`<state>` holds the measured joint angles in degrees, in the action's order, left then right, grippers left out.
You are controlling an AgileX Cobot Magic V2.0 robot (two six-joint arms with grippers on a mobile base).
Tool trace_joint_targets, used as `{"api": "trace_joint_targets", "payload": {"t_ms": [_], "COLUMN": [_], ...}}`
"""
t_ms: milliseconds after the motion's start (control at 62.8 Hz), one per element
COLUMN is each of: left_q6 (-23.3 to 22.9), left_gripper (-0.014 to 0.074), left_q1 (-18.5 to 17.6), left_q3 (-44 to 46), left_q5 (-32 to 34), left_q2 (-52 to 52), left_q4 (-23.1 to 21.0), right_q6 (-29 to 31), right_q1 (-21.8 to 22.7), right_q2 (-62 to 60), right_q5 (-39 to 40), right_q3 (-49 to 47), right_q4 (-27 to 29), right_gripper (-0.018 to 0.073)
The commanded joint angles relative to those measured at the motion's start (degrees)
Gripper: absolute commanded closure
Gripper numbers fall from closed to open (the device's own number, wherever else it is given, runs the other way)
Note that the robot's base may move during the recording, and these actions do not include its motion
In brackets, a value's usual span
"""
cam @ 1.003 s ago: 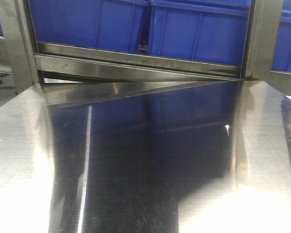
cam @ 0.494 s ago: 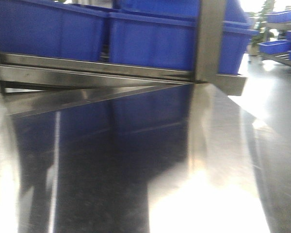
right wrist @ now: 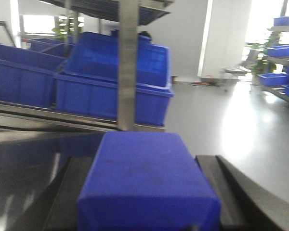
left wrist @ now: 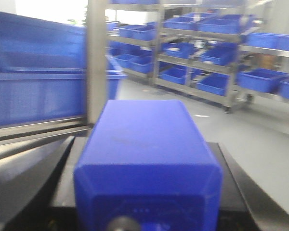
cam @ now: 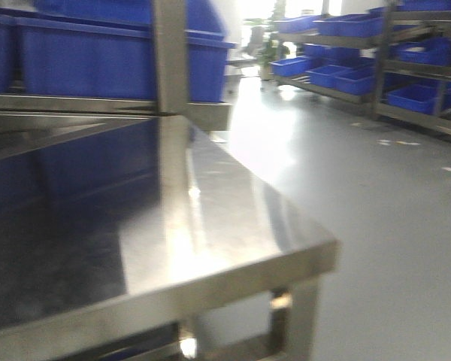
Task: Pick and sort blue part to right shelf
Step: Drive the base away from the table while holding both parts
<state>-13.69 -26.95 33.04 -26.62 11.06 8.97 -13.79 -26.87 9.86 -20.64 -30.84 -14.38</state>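
In the left wrist view a solid blue part (left wrist: 147, 139) with sloped shoulders and a small dark round cap at its near end fills the space between the black fingers (left wrist: 62, 166). My left gripper (left wrist: 147, 159) is shut on it. In the right wrist view a second blue part (right wrist: 144, 178) sits between black fingers (right wrist: 214, 180), with my right gripper (right wrist: 144, 192) shut on it; its cap end is hidden. A steel-framed shelf with open blue bins (cam: 406, 75) stands across the floor on the right, also visible as the shelf (left wrist: 207, 72) in the left wrist view. Neither gripper shows in the front view.
The steel table's right front corner (cam: 316, 252) is close in front, with grey floor (cam: 391, 226) beyond it. A steel rack post (cam: 171, 56) and large blue bins (cam: 90, 60) stand at the table's back edge, also seen as bins (right wrist: 111, 82).
The front view has swung to the right: the rack post and bins slid left, and the table corner, the open floor and the far shelves came into view.
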Motion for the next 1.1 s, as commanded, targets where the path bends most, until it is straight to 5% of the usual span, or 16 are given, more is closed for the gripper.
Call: {"api": "trace_joint_targets", "payload": {"t_ms": [0,1083], "left_q6": [0.0,0.0], "left_gripper": [0.0335,0.0335], "left_q1": [-0.3,-0.2], "left_q3": [1.8,1.8], "left_q5": [4.8,4.8], "left_q2": [1.2,1.2], "left_q4": [0.3,0.3], "right_q6": [0.5,0.5], "right_q1": [0.2,0.2], "right_q2": [0.9,0.9], "right_q5": [5.2,5.2], "right_q3": [-1.7,-1.7], "right_q4": [-1.0,-1.0], "right_gripper": [0.0348,0.0348]}}
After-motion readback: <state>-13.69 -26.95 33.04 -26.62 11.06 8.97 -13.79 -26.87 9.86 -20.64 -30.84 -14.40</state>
